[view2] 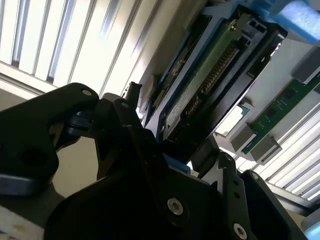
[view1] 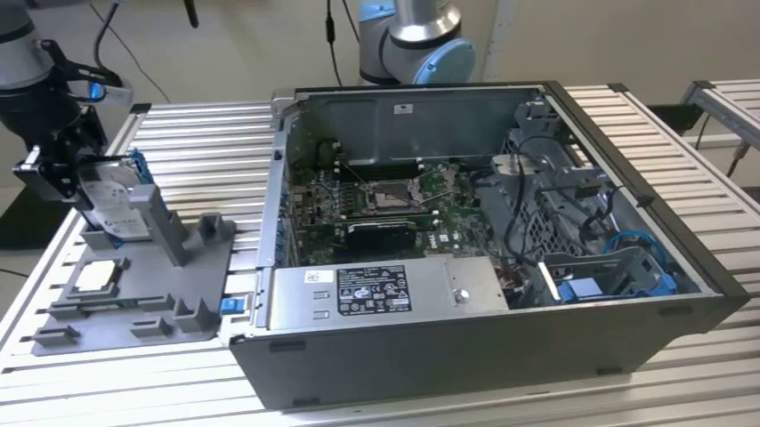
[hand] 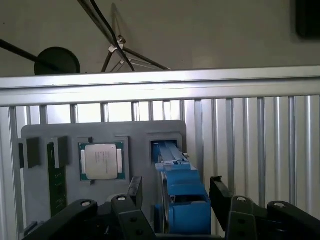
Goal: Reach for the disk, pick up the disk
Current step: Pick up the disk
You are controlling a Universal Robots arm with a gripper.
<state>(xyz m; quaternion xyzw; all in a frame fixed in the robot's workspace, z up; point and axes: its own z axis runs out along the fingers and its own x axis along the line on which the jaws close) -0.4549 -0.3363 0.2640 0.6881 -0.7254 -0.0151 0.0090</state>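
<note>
The disk (view1: 110,206), silver-grey with a white label and blue side rails, stands on edge in a slot of the grey stand (view1: 142,302) at the exterior view's left. My gripper (view1: 88,183) comes at it from above, with one finger on each flat side. In the first wrist view the blue-railed disk (hand: 172,160) runs from the stand's slot up between my black fingers (hand: 220,192), and the gripper (hand: 177,195) is open around it. The second wrist view shows the disk's circuit-board side (view2: 210,75) between the gripper's open fingers.
A small square silver chip (hand: 101,161) and a green memory stick (hand: 56,185) lie in the stand (hand: 135,131) beside the disk's slot. An open computer case (view1: 475,347) fills the slatted table (view1: 178,133) to the exterior view's right. A second arm's base (view1: 416,44) stands behind it.
</note>
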